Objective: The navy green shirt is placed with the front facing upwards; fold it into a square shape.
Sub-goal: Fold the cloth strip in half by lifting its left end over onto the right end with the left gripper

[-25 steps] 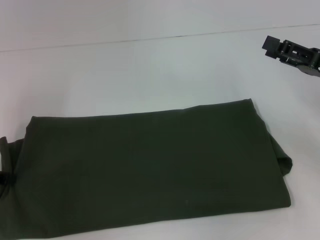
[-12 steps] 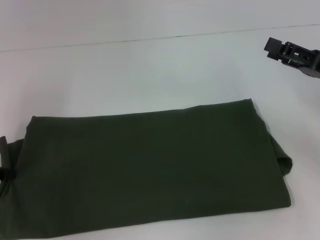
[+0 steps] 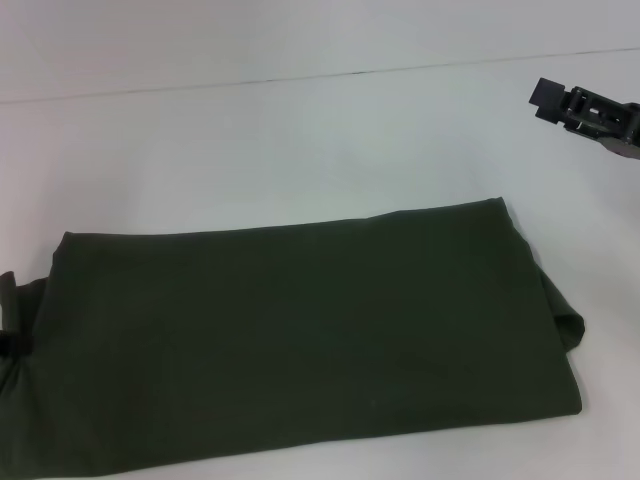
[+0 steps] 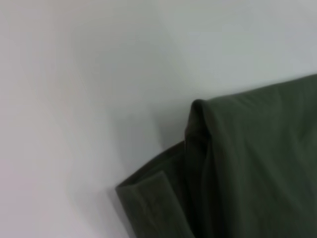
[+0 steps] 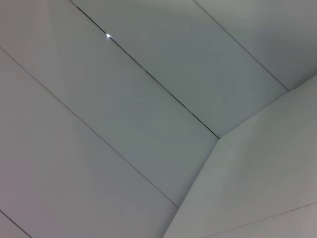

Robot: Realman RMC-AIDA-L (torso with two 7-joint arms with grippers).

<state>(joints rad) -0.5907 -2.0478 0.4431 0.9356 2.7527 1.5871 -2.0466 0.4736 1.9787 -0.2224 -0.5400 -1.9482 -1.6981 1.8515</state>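
In the head view, the navy green shirt (image 3: 300,350) lies on the white table (image 3: 300,140) as a long folded band stretching from the left edge of the scene to the right, plain dark green on top with no lettering showing. Its right end has a small flap of cloth jutting out past the folded edge. The right gripper (image 3: 590,112) hangs above the bare table at the far right, well apart from the shirt; whether its fingers are apart or together cannot be told. The left wrist view shows a folded corner of the shirt with a layered hem beneath it, resting on the table; the left gripper itself is not visible. The right wrist view shows only pale panelled surfaces (image 5: 148,124) with thin seams.
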